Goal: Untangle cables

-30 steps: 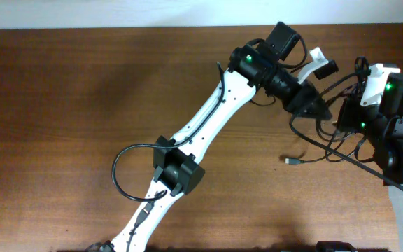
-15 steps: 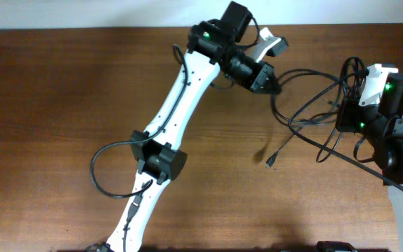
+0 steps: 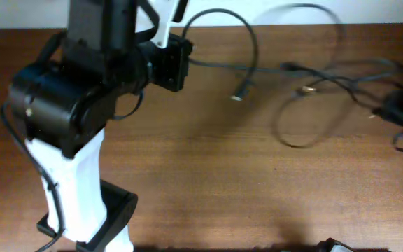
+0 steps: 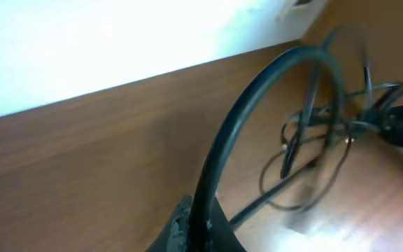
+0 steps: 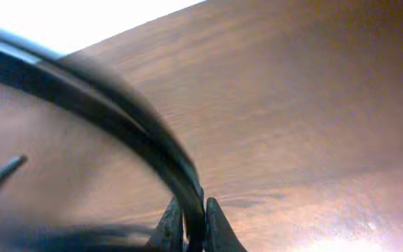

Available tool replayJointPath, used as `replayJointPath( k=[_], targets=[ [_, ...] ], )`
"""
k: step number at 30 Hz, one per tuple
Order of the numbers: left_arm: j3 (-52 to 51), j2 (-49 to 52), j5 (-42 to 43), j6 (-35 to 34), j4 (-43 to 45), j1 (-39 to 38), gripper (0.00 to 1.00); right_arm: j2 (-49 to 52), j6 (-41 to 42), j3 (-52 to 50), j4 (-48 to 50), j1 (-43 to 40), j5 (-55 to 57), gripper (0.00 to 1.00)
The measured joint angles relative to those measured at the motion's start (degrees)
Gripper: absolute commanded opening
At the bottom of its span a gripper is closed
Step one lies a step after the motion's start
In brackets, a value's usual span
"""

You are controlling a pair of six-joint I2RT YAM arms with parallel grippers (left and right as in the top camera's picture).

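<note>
The cables [image 3: 306, 87] are thin black cords strung out across the brown table between my two grippers, with loose loops and two small plugs [image 3: 240, 94] hanging in mid-span. My left gripper [image 3: 186, 60] is raised high at the upper left, and in the left wrist view it [image 4: 201, 227] is shut on one black cord [image 4: 257, 91] that arcs up and right toward the tangle [image 4: 313, 143]. At the right edge my right gripper [image 3: 392, 110] is shut on another cord, which shows in the right wrist view pinched between the fingers [image 5: 193, 224] as a black strand [image 5: 117, 105].
The left arm's bulky black and white body [image 3: 68, 119] fills the left third of the overhead view and hides the table below it. A pale wall [image 3: 369, 10] borders the table's far edge. Bare wood [image 3: 257, 196] lies in front of the cords.
My left gripper closed on a cord, then rose and swung far left, drawing the bunched cables out into long strands. The right gripper has shifted toward the right edge.
</note>
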Motion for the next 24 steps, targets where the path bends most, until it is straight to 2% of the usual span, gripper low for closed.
replayJointPath(
  k=[5,10,15,17,20,24],
  targets=[
    [-1.66,-0.81,-0.02,-2.95,0.35,-3.1,0.0,1.92,4.11,0.87,2.4,-14.05,-18.8,0.04],
    [-7.87,-6.49,-2.78,-4.87,0.76,-4.04,0.0,7.21,4.46,1.07,3.34,-13.9,-29.53,0.04],
    [-18.29,-16.0,-7.67,-6.58,1.57,-4.04,0.0,6.58,4.76,1.31,4.15,-12.74,-34.77,0.04],
    [-22.43,-19.17,-13.9,-7.34,0.92,-3.13,0.0,7.93,6.56,1.51,5.22,-13.51,-30.25,0.04],
    [-23.87,-29.53,-27.34,-7.56,-0.09,8.22,0.0,16.41,8.79,1.03,6.19,-21.55,-18.01,0.04],
    [-23.15,-39.08,-31.3,-7.54,-0.2,14.19,0.0,16.72,9.42,0.7,6.1,-20.06,-14.78,0.04]
  ],
)
